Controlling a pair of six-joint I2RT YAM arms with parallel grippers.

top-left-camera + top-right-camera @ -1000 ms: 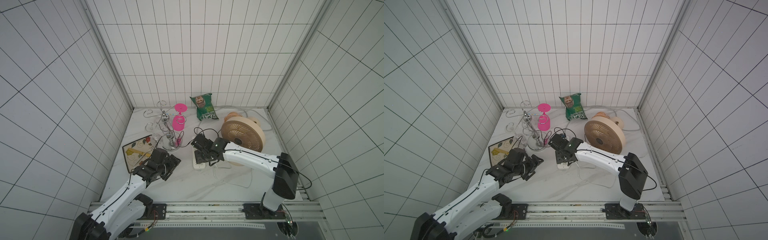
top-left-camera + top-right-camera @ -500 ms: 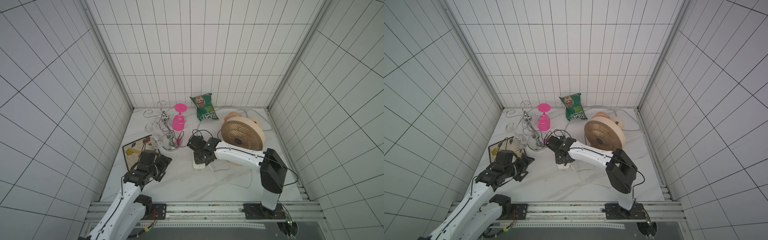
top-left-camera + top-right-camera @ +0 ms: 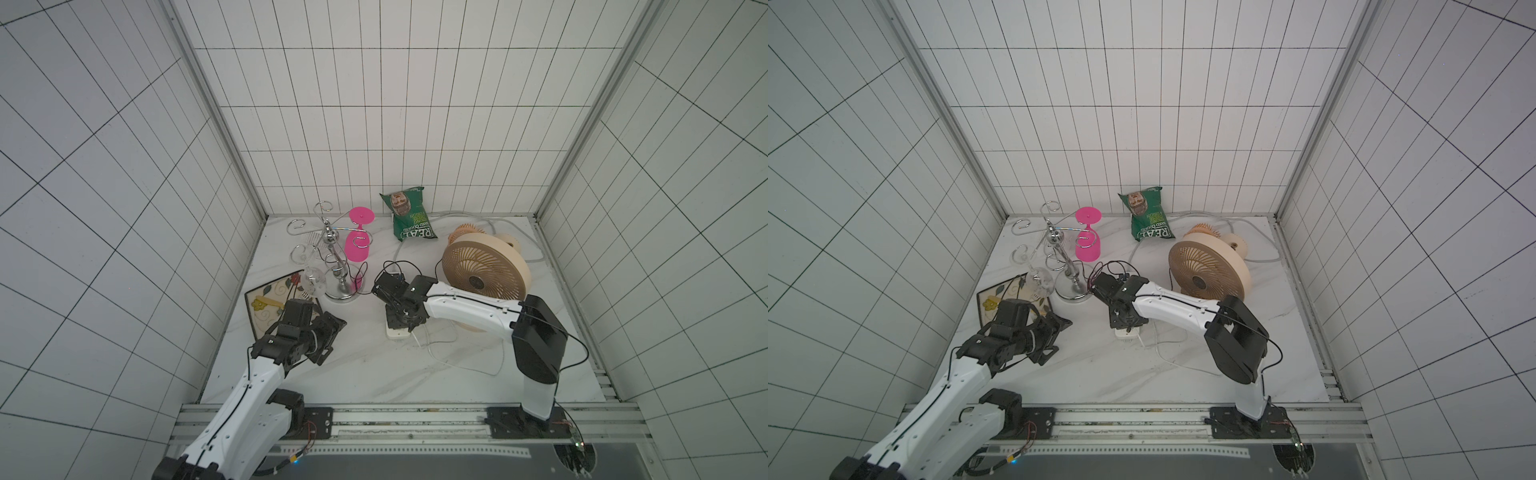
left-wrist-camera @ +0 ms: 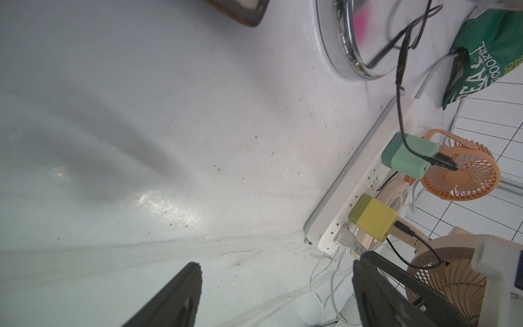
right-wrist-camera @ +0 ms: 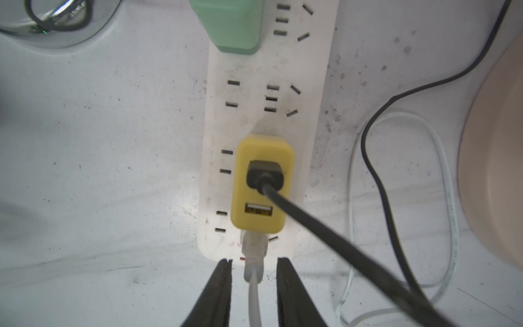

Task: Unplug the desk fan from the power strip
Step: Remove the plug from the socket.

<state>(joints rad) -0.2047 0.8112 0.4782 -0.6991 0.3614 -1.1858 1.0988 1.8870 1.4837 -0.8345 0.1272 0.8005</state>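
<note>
From a top view, shows the desk fan (image 3: 484, 266) upright at the right of the surface (image 3: 365, 374), with the power strip (image 3: 397, 331) flat just left of it. Puts the right claw (image 3: 402, 322) low over the strip's near end and the left claw (image 3: 328, 336) at the near left, spread wide, grasping nothing.

From the left wrist, catches a green adapter (image 4: 407, 160), a yellow adapter (image 4: 373, 219) and a white plug (image 4: 343, 237) in the strip.

From the right wrist, finds the right claw's fingers (image 5: 218, 291) close on either side of the white plug, a thin gap each side: released, not clenched.
</note>
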